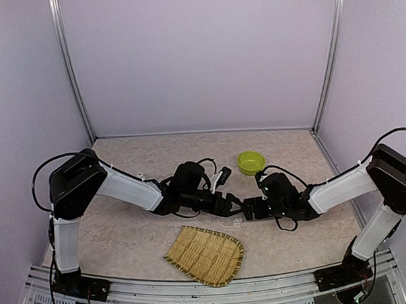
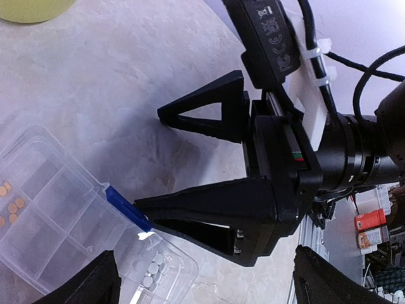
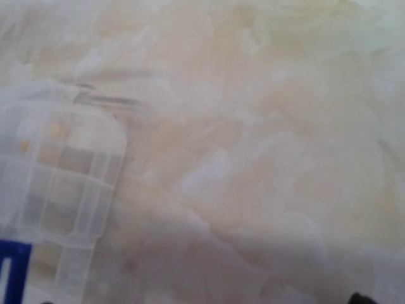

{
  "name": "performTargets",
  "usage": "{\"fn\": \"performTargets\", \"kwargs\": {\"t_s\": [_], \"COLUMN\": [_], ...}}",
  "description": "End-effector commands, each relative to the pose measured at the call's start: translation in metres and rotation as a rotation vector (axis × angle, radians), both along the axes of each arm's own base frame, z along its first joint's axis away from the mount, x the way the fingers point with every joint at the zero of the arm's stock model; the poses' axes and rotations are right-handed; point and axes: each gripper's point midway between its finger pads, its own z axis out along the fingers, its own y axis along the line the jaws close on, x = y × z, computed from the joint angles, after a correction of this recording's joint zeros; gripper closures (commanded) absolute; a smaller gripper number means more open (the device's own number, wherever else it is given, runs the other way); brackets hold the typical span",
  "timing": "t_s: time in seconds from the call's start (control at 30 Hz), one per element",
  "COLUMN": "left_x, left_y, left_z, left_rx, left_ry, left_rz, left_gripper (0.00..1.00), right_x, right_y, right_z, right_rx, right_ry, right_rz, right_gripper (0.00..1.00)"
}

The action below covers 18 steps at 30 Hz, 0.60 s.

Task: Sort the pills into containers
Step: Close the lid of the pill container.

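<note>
spread apart: left gripper (image 1: pixel 228 206); right gripper (image 2: pixel 149 158). flat clear plastic organiser box (image 2: pixel 57 209) just beside the right one, blue latch (image 2: pixel 126 206) nearest.

My left hand (image 2: pixel 202 266) hangs spread wide over the clear organiser box (image 2: pixel 57 221). The right hand (image 2: pixel 149 158), also spread, meets the box's edge, with its lower finger at the blue latch (image 2: pixel 126 208). Inside the box, orange pills (image 2: pixel 9 206) and white pills (image 2: pixel 155 269) lie in separate compartments. Beyond the box, a green bowl (image 2: pixel 31 7) sits on the surface (image 2: pixel 126 63).
</note>
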Motion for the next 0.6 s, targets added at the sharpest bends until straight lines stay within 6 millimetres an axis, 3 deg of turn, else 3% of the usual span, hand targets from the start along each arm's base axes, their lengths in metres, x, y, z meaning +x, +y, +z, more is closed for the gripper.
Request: {"fn": "performTargets", "kwargs": {"t_s": [0.0, 0.27, 0.57], "left_x": [0.0, 0.004, 0.004], "left_y": [-0.002, -0.002, -0.002], "left_z": [-0.017, -0.036, -0.043], "left_rx": [0.05, 0.108, 0.123], "left_ry": [0.013, 0.047, 0.056], "left_rz": [0.005, 0.026, 0.023], "left_gripper": [0.08, 0.08, 0.08], "right_x": [-0.016, -0.017, -0.02], "right_y": [-0.009, -0.02, -0.025], "right_z": [-0.009, -0.005, -0.006], "right_rx": [-0.022, -0.038, -0.043], "right_ry": [0.048, 0.031, 0.033], "right_rz": [0.011, -0.016, -0.026], "right_gripper": [0.0, 0.0, 0.0]}}
